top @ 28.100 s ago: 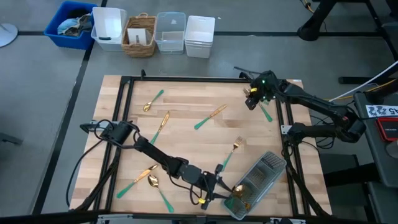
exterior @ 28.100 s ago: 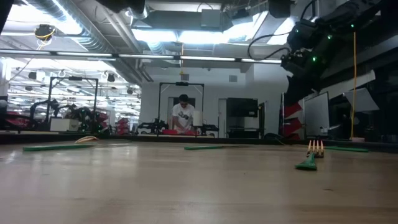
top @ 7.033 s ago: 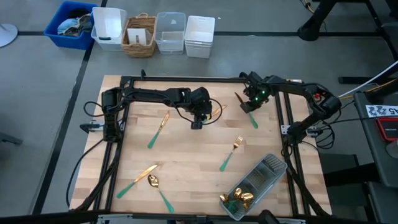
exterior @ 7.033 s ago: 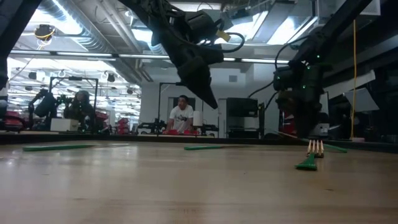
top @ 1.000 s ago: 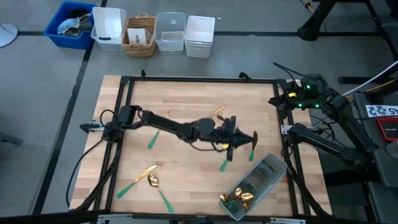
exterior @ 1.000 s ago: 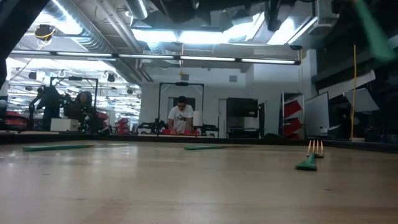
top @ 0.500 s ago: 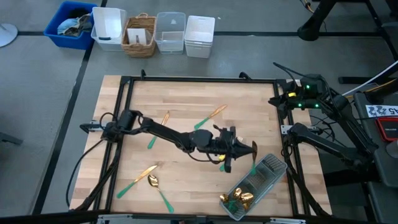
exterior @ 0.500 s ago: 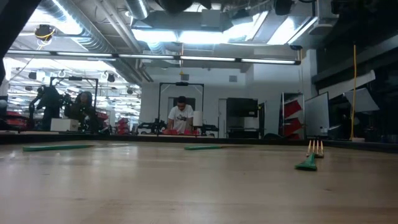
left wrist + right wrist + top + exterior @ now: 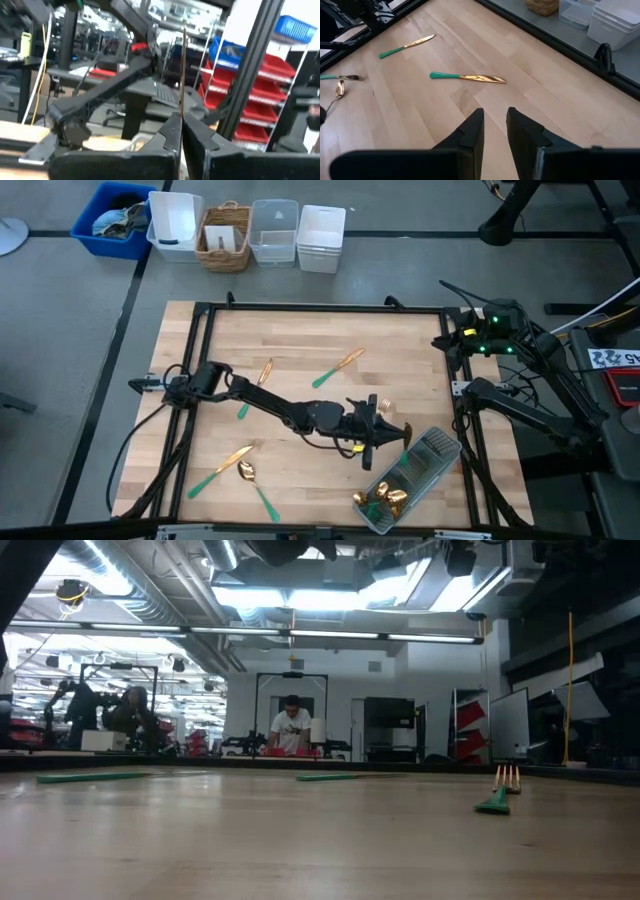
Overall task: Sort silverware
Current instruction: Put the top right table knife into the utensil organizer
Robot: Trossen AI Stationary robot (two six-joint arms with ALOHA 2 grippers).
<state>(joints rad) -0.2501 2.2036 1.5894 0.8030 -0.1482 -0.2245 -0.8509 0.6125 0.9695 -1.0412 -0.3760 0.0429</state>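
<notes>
Overhead, left gripper beside tray

Clear tray on table; bins beyond.

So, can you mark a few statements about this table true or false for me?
The clear plastic rectangular tray is empty. False: gold-headed silverware lies heaped at one end.
The left gripper, jaws shut on a thin piece of silverware, is close to that tray. True.
The right gripper has its jaws open. True.
All the silverware is put away. False: several pieces lie on the wooden table, such as a gold knife with a teal handle.
</notes>
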